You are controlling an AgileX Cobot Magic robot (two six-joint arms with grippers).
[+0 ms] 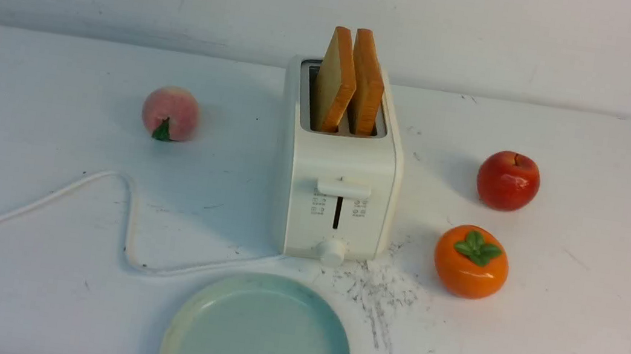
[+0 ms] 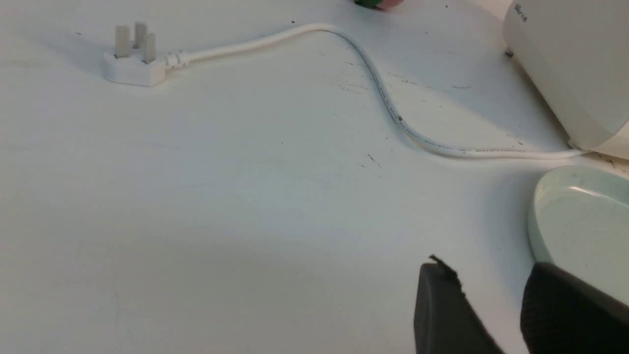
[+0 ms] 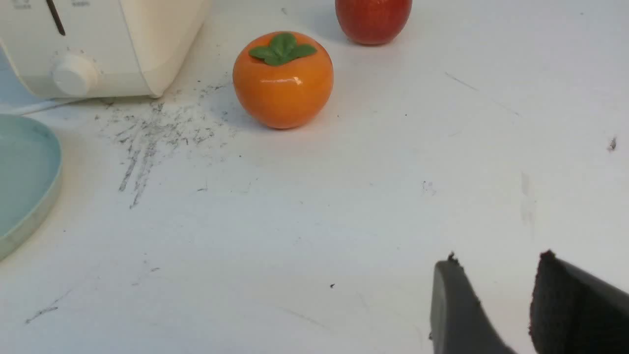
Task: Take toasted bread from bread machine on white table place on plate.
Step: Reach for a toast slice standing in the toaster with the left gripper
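Setup: toasted bread, 2 slices, left slice [image 1: 333, 79] and right slice [image 1: 366, 83], both upright in the slots of the bread machine [image 1: 338, 192], upper halves sticking out. They lean together and appear to touch. Plate [image 1: 258, 334] sits bare on the white table [image 1: 575, 333], just in front of the machine's knob. Nothing moved to it yet.

Tools: neither arm shows in front view. Left gripper [image 2: 484, 280] is low over the table beside the plate rim, jaws part open, nothing btwn them. Right gripper [image 3: 496, 265] is low over bare table on the other side, also part open, empty.

Risks (judgement):
- Slices touching, so pulling one prob. drags or tips the other; it could fall on the table instead of the plate.
- Slices look thick vs. the present jaw gap; approaching w/o widening could push a slice down or knock it sideways.
- Machine looks light and isn't held; a tight slot or an off-vertical pull may lift or slide it into the plate.
- Power cord [image 1: 122, 206] loops close by the plate on the left; left arm could snag it and tug the machine.
- Persimmon [image 1: 471, 261] and apple [image 1: 508, 181] stand near the right arm's path; a low swing knocks them rolling.
- Peach [image 1: 171, 113] is well apart, low concern.
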